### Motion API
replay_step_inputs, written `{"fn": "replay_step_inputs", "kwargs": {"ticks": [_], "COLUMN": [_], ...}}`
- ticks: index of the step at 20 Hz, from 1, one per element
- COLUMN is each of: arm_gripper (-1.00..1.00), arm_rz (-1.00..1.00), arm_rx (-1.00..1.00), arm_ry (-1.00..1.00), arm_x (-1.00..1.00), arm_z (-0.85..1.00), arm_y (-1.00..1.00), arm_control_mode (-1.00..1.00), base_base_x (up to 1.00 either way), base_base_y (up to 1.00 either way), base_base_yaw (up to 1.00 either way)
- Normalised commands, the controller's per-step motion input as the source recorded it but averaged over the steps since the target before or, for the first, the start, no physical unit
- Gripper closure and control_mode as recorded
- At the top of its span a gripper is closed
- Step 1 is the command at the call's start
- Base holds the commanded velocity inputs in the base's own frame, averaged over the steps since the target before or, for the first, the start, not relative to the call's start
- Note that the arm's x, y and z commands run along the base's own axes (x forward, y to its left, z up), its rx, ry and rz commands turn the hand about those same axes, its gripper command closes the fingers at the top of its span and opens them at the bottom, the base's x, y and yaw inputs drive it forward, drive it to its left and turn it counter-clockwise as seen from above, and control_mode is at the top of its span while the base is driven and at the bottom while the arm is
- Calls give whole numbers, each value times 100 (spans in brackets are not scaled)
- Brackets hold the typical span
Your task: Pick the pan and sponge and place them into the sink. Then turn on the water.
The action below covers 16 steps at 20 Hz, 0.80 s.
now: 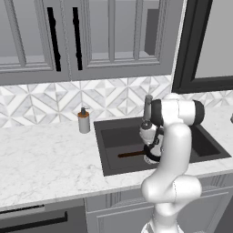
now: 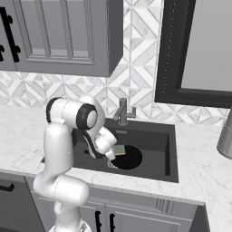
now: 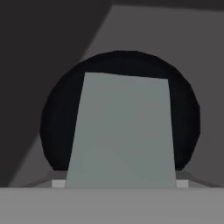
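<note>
From the left base view, the pan's handle (image 1: 131, 154) lies in the sink (image 1: 109, 136), left of our wrist. In the right base view our gripper (image 2: 113, 158) carries the sponge (image 2: 119, 150) over the pan (image 2: 129, 158). In the hand view the sponge (image 3: 122, 131), pinched between spread jaws, hangs directly above the pan (image 3: 57, 118).

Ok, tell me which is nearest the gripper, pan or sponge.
The sponge: its grey-green face sits right at the gripper, with the round black pan lying beyond it.

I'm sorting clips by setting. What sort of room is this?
A rendered home kitchen: a dark grey rectangular sink with grey metal faucet, white marble counter, and grey panelled wall cabinets.
</note>
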Motion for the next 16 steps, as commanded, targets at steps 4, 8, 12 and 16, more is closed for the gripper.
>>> {"fn": "replay_step_inputs", "kwargs": {"ticks": [4, 8, 12, 16], "arm_gripper": [100, 100, 100, 100], "arm_rz": [0, 0, -3, -4], "arm_rx": [0, -3, -6, -8], "arm_ry": [0, -3, -2, 0], "arm_x": [7, 0, 0, 0], "arm_z": [-35, -38, -25, -20], "arm_y": [-23, -5, 0, 1], "arm_control_mode": [-100, -100, -100, -100], "base_base_x": [0, 0, 0, 0], "base_base_y": [0, 0, 0, 0], "base_base_yaw": [0, 0, 0, 0]}}
